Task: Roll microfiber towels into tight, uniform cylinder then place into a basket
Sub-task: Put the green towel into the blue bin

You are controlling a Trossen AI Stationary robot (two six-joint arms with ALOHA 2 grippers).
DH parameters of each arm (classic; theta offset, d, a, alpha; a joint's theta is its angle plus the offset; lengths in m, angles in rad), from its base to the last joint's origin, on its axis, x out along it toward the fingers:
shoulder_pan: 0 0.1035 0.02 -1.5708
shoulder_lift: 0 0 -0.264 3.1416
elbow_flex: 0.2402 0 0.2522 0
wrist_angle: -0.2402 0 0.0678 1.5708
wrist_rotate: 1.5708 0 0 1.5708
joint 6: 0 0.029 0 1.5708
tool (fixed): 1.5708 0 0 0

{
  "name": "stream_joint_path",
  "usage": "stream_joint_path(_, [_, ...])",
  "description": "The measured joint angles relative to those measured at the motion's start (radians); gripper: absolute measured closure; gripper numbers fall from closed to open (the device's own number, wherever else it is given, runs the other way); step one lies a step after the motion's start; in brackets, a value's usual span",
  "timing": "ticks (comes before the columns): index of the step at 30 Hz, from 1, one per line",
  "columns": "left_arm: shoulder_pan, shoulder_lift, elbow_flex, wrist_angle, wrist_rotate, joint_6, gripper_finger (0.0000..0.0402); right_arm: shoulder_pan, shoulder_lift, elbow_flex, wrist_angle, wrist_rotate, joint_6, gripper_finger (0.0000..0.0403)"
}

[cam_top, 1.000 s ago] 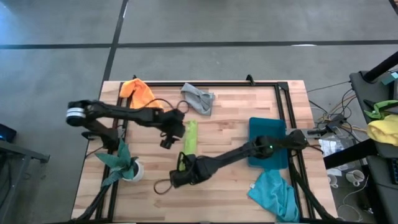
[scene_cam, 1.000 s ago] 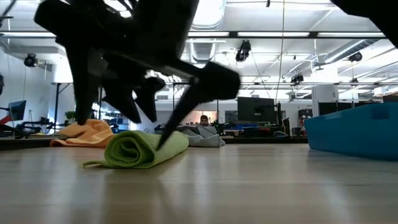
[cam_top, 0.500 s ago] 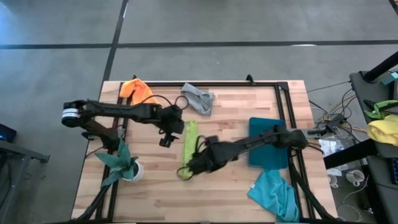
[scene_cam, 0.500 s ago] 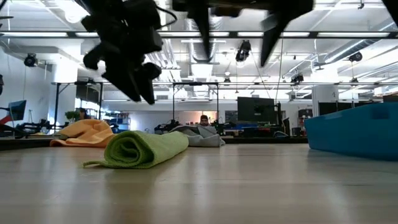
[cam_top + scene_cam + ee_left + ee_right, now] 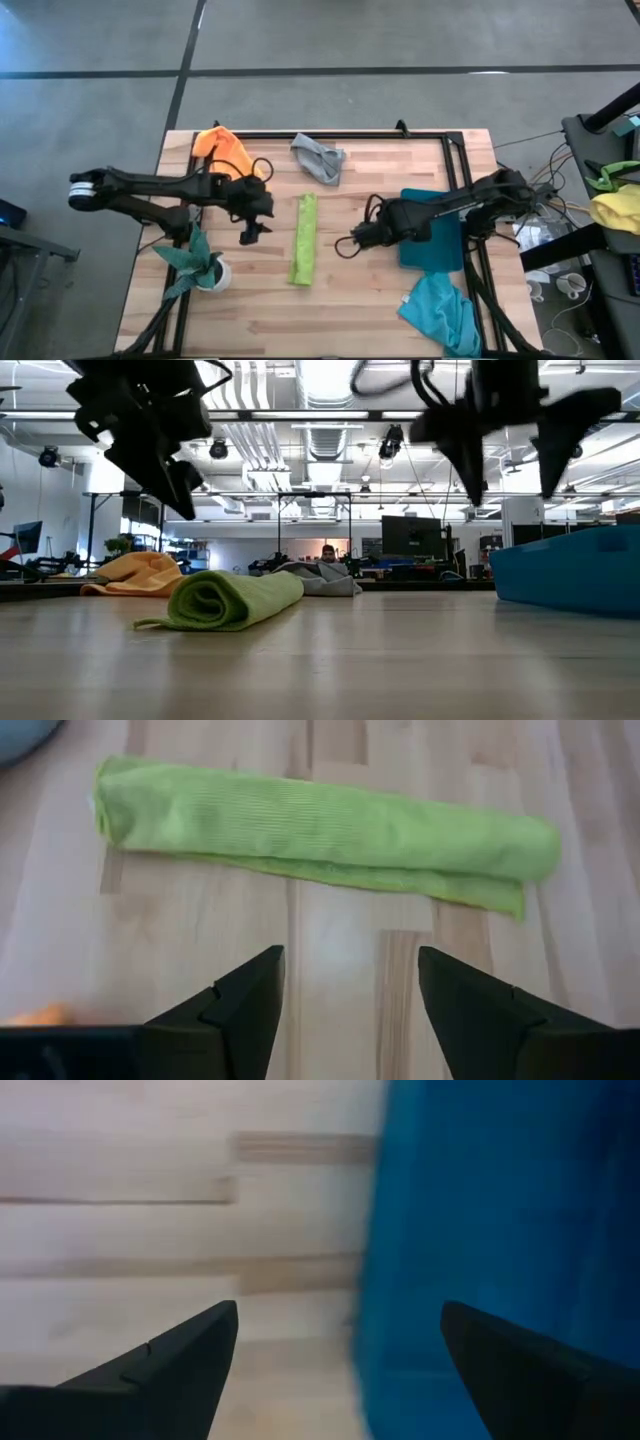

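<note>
Green towel (image 5: 303, 238) rolled, lying mid-bench, untouched. Right gripper (image 5: 345, 245) withdrawn from roll toward basket (image 5: 448, 262) at right edge, fingers spread, empty. Left gripper (image 5: 250, 234) backed off toward left edge, part-open, empty. Rolling judged done; pickup pending.

A lime green microfiber towel (image 5: 330, 830), rolled into a long cylinder with 1 loose edge trailing along it, lies on the pale wooden plank worktop (image 5: 340, 970). The left claw (image 5: 350, 995) hangs above bare wood beside it, fingers (image 5: 245, 1005) parted, holding nothing.
</note>
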Motion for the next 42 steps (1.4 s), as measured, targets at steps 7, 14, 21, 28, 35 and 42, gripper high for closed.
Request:
stream_joint_path(7, [-0.009,-0.106,-0.066,0.024,-0.001,-0.037,0.0187,-0.075,-0.004,-0.140,0.160,0.000,-0.056,0.0058])
stream_joint_path(14, [-0.009,-0.157,-0.062,0.031,-0.002,-0.044,0.0187,-0.089,0.023,-0.184,0.390,-0.006,-0.107,0.0058])
stream_joint_path(21, [-0.009,-0.154,-0.063,0.024,-0.002,-0.055,0.0187,-0.070,0.067,-0.125,0.515,-0.007,-0.106,0.0058])
stream_joint_path(28, [-0.006,-0.082,0.007,0.005,0.062,-0.009,0.0187,-0.023,0.162,0.112,0.460,-0.028,-0.178,0.0058])
stream_joint_path(35, [0.027,0.197,0.147,-0.077,-0.032,0.035,0.0187,0.047,0.309,0.516,0.127,0.072,-0.190,0.0058])
stream_joint_path(42, [0.091,0.374,0.175,-0.066,-0.061,-0.301,0.0187,0.118,0.650,0.948,0.129,0.114,-0.166,0.0058])
